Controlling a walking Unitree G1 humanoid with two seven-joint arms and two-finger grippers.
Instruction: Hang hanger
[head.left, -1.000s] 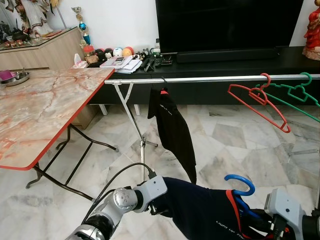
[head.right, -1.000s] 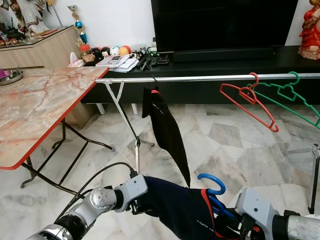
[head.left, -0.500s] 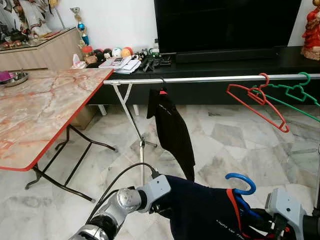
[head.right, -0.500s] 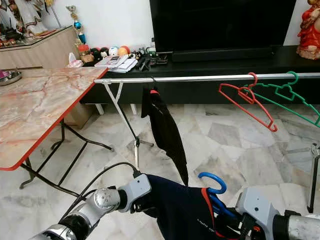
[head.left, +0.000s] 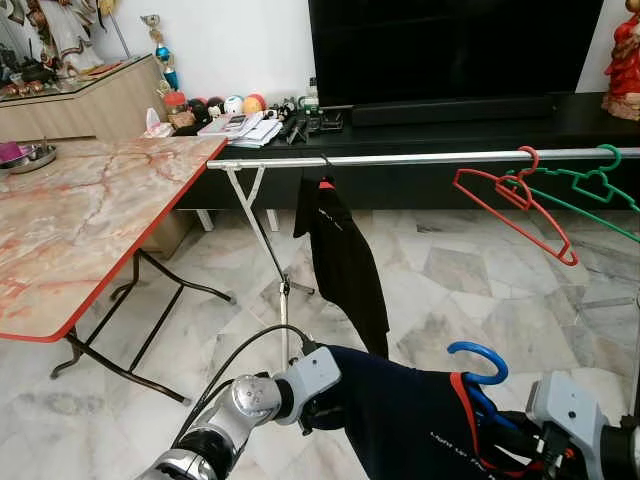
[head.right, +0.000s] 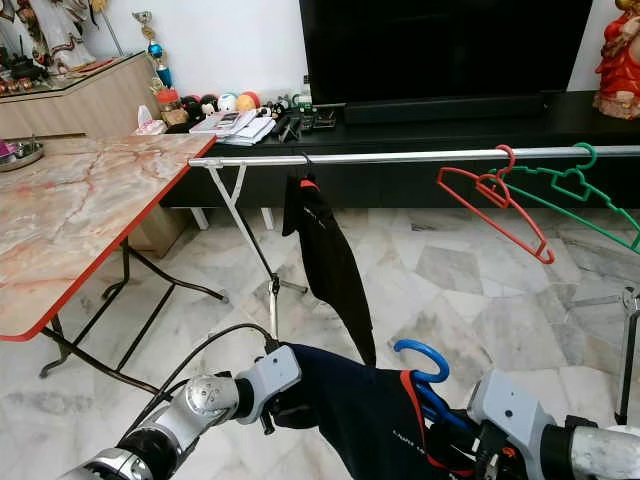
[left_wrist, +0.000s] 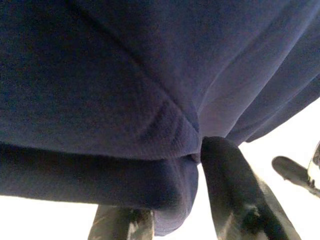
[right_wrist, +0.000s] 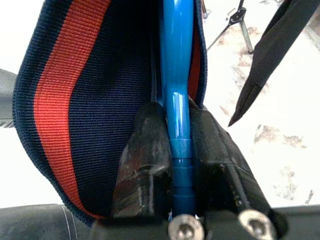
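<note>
1. A blue hanger (right_wrist: 176, 100) is clenched between the two black fingers (right_wrist: 145, 165) of the right gripper (right_wrist: 177, 150), which press on its neck from either side; its curved hook (head.left: 480, 362) is seen standing up low in the head views, in front of the robot and well below the rail
2. A dark navy garment (head.left: 400, 420) with a red-striped collar (right_wrist: 55, 100) is carried on that hanger, and its collar is wrapped around the hanger neck just beside the right fingers
3. The far edge of the same garment is pinched by the left gripper (left_wrist: 175, 200): the fabric's folded hem is seen bunched between its two fingers (left_wrist: 230, 185) in the left wrist view, so the cloth is held out between both arms
4. A silver clothes rail (head.left: 400, 158) is stretched across the scene ahead, borne on a thin metal stand (head.left: 265, 240)
5. A black garment (head.left: 345, 260) is hung near the left end of the rail, and its lower tip is seen just above the navy cloth
6. A red hanger (head.left: 515, 205) and a green hanger (head.left: 590, 195) are hooked side by side near the rail's right end, both tilted
7. A marble-topped table (head.left: 70, 230) with a red edge is placed to the left, and a dark television (head.left: 450, 45) on a low black cabinet (head.left: 580, 115) is seen behind the rail
</note>
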